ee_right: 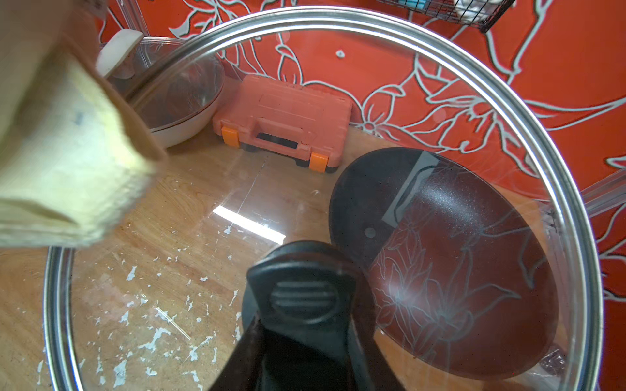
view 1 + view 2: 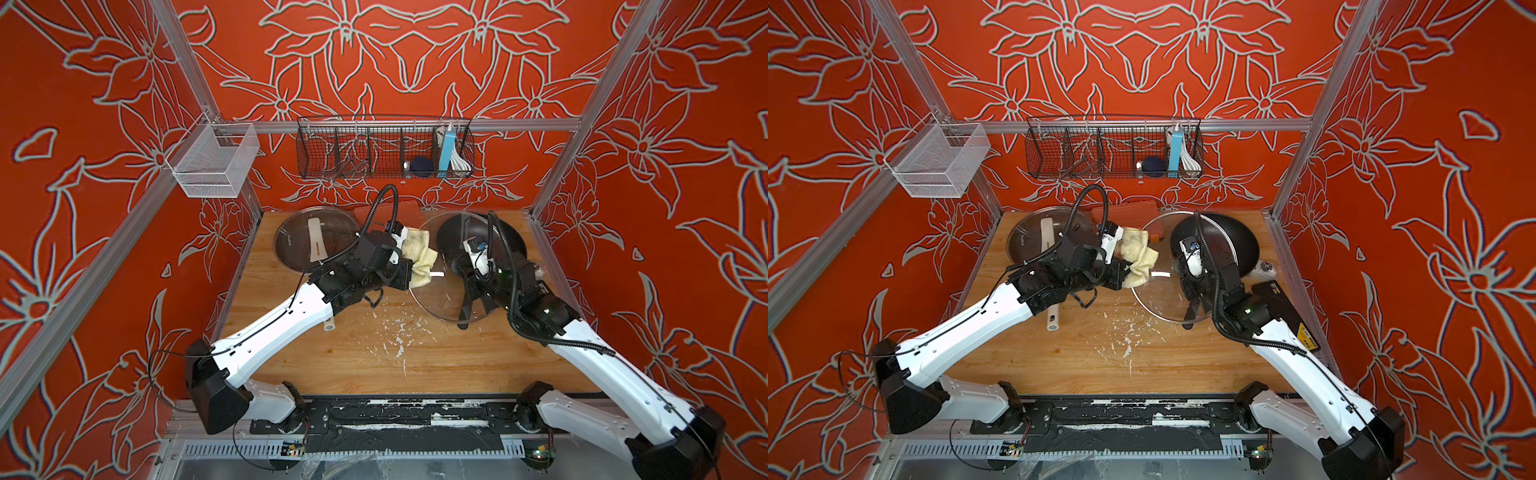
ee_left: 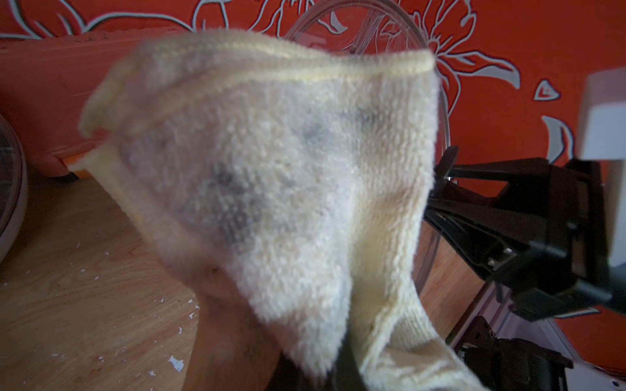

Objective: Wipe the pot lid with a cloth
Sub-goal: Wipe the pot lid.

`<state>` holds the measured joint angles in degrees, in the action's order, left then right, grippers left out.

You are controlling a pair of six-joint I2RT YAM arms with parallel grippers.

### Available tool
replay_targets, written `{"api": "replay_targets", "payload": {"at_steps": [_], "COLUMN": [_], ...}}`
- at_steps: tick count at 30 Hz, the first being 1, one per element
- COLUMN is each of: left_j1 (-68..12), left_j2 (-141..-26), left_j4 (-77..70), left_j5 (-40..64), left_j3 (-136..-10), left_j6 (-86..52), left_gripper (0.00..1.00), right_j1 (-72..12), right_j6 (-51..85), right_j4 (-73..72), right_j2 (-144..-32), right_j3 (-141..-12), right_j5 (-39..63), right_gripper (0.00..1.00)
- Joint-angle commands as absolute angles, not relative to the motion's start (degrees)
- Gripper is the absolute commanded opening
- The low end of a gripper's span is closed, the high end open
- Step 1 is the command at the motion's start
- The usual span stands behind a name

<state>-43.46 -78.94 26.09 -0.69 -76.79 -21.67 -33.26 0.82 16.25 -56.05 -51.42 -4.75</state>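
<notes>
Left gripper (image 2: 409,272) clamps cloth (image 2: 420,251); black basket (image 2: 320,160) holds blue box (image 2: 447,148).

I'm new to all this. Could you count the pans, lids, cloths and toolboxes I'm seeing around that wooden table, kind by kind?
Pans: 2, one black, one white
Lids: 2, one held up, one on the white pan
Cloth: 1
Toolbox: 1
Total: 6
</notes>
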Motion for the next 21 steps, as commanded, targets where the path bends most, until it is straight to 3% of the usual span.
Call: {"api": "replay_targets", "payload": {"at_steps": [1,12,21], "left_j1": [-44.4,-48.2,-45.9], "left_j2": [-79.9,-83.9,-83.1], "left_j4": [26.8,20.8,23.6], "left_j5": [-3.4,-0.5,-7.4], "left_j3": [-77.8,-77.3,-78.4], "left_j6": [-19.7,-19.5,-18.3], "left_gripper": [0.00,0.00,0.00], "right_j1": [-33.9,-34.9,-35.0], "right_j6": [-2.1,-2.0,-3.4], "right_j4": [5.1,5.9,6.0], "right_j2": [-53.3,-54.3,-53.0], "right_j3": [-52.9,-53.8,-52.7], "right_j5": [-7.1,-6.6,-8.1], "right_gripper": [0.00,0.00,0.00]}}
